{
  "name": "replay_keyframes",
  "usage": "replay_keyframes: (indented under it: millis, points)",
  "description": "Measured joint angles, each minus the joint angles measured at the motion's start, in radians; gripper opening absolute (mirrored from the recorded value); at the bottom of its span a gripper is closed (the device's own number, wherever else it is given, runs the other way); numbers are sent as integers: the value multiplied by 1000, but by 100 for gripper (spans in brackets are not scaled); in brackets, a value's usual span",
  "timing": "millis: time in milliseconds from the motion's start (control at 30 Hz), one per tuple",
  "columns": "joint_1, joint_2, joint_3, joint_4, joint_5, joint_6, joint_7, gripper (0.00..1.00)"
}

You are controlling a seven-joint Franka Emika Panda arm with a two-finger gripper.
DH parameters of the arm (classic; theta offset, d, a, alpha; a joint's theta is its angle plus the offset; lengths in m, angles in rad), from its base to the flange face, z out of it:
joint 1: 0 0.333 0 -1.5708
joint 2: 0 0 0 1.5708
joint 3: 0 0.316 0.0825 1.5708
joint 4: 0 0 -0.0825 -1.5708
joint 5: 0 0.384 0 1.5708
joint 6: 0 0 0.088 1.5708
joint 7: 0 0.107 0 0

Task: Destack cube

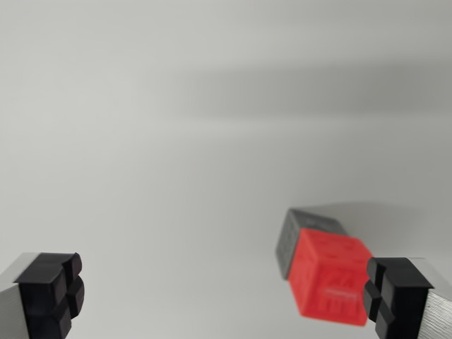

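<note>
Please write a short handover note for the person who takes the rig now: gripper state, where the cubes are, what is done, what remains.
Gripper: open, empty, above the surface.
Red cube: on top of the grey cube, near the finger at the wrist view's right, not centred between the jaws.
Done: nothing; the stack is intact.
Left: centre over the red cube, grasp it, lift it off, set it down beside.

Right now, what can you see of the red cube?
The red cube sits on top of a grey cube, low at the wrist view's right. It looks like matte plastic, with raised markings on its faces, too blurred to read. It appears turned at an angle to the camera. The open gripper holds nothing; its right finger is close beside the cube, contact unclear.
</note>
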Motion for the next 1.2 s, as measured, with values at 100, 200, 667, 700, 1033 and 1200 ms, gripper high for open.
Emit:
replay_keyframes:
  millis: [100,200,667,700,1033,1200]
  points:
    - [-7,-11,-7,-32,1,19,0,100]
    - [-13,-19,-14,-59,1,36,0,100]
    - [-44,-55,-51,-190,1,121,-2,100]
    - [-47,-57,-54,-200,1,128,-3,100]
    - [-75,-68,-85,-284,1,193,-13,100]
    - [-89,-70,-102,-322,1,225,-20,100]
